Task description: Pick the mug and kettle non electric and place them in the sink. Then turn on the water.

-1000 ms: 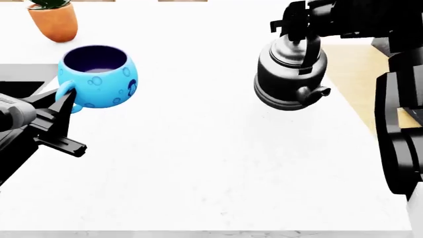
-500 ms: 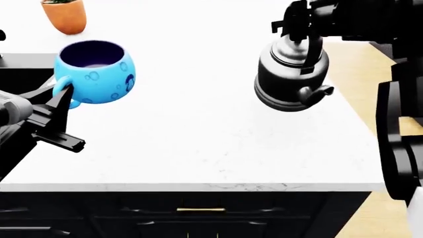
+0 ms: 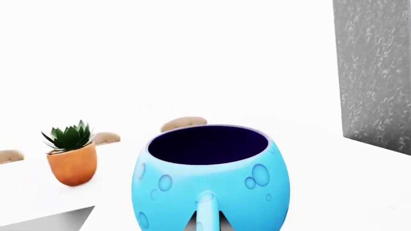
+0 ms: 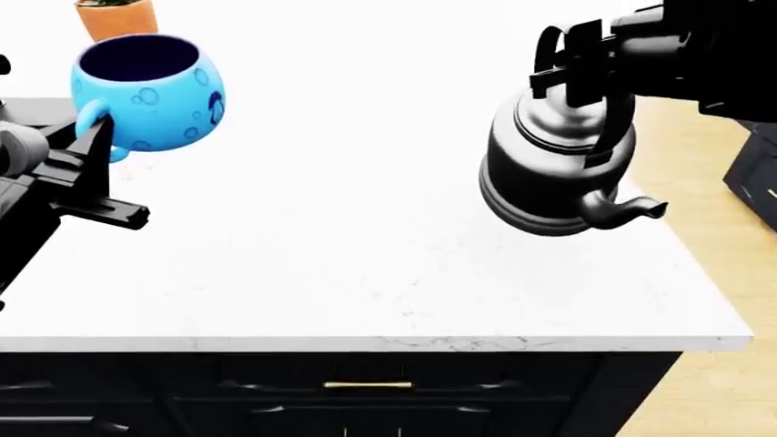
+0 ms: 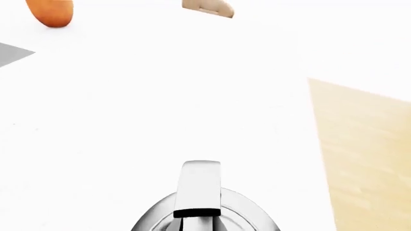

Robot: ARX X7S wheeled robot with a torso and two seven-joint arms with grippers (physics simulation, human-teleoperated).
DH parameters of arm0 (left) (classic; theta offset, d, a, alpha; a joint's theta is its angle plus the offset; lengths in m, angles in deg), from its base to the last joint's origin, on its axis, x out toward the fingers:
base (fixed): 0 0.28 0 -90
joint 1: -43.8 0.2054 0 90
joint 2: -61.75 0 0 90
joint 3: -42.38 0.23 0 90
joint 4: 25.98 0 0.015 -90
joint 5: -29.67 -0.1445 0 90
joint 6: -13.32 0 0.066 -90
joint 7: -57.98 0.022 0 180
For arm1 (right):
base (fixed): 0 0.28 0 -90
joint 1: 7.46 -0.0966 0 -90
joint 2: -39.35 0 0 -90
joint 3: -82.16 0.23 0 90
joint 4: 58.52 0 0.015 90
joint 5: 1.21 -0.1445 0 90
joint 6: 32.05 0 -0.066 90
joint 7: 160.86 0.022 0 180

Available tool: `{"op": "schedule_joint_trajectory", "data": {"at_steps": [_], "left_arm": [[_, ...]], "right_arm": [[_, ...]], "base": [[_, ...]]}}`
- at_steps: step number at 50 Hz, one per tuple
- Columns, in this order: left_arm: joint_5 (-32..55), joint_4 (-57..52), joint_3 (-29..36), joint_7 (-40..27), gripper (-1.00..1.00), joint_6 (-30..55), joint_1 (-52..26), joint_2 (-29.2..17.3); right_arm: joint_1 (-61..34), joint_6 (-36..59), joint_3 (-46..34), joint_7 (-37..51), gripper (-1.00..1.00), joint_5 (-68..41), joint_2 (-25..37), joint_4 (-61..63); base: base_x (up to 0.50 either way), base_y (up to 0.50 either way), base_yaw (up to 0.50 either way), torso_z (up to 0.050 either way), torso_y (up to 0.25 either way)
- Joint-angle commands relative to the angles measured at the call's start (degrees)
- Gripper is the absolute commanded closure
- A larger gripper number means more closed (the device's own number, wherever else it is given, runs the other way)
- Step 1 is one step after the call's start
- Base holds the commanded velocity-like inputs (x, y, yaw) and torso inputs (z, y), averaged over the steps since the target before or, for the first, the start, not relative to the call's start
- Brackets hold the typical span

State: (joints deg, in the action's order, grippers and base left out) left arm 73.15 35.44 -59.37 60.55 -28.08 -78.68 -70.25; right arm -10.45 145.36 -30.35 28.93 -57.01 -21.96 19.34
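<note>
The left gripper (image 4: 95, 155) is closed on the small loop handle of the blue mug (image 4: 148, 91), holding it upright at about ten o'clock in the head view, apparently lifted off the white countertop (image 4: 352, 237); the left wrist view shows the mug's dark inside level. The right gripper (image 4: 580, 68) is clamped on the arched handle of the stovetop kettle (image 4: 559, 168), which hangs at about two o'clock over the counter's right part, its spout pointing toward four o'clock. An orange plant pot (image 4: 118, 18) stands just beyond the mug at eleven o'clock; a dark edge at nine o'clock may be the sink, though too little shows to be sure.

The step in hand looks like carrying the mug toward the sink. To do it well, travel level and slowly so the kettle does not swing on its handle; keep the mug clear of the plant pot; lower the mug into the basin before opening the fingers, keeping the right arm still, so the arms do not crowd each other.
</note>
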Motion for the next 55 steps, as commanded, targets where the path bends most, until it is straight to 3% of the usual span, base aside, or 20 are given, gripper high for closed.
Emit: {"op": "schedule_joint_trajectory", "data": {"at_steps": [1,10,20,34,55], "left_arm": [[-0.1,-0.1,-0.1,-0.6,1.0,-0.4,-0.4,0.2],[-0.8,0.4,-0.1,-0.4,1.0,-1.4,0.5,0.3],[0.4,-0.4,-1.0,-0.7,1.0,-0.5,1.5,0.0],[2.3,-2.5,-6.7,0.8,1.0,-1.5,9.7,-0.6],[2.9,-2.9,-7.7,1.0,1.0,-1.7,11.0,-0.8]], "right_arm": [[1.9,-0.5,1.1,11.2,1.0,-14.4,4.2,4.8],[2.7,-2.4,-1.6,9.6,1.0,-13.5,5.4,4.8],[2.6,-3.5,-4.2,8.2,1.0,-13.0,6.2,5.4],[1.6,-4.6,-5.9,8.3,1.0,-12.7,5.6,4.4],[0.7,-4.9,-6.6,9.6,1.0,-14.3,5.8,4.3]], "base": [[0.0,0.0,0.0,0.0,0.0],[0.0,0.0,0.0,0.0,0.001],[0.0,0.5,0.0,0.001,0.001],[0.0,0.5,0.0,0.0,0.001],[0.0,0.5,0.0,0.0,0.001]]}}
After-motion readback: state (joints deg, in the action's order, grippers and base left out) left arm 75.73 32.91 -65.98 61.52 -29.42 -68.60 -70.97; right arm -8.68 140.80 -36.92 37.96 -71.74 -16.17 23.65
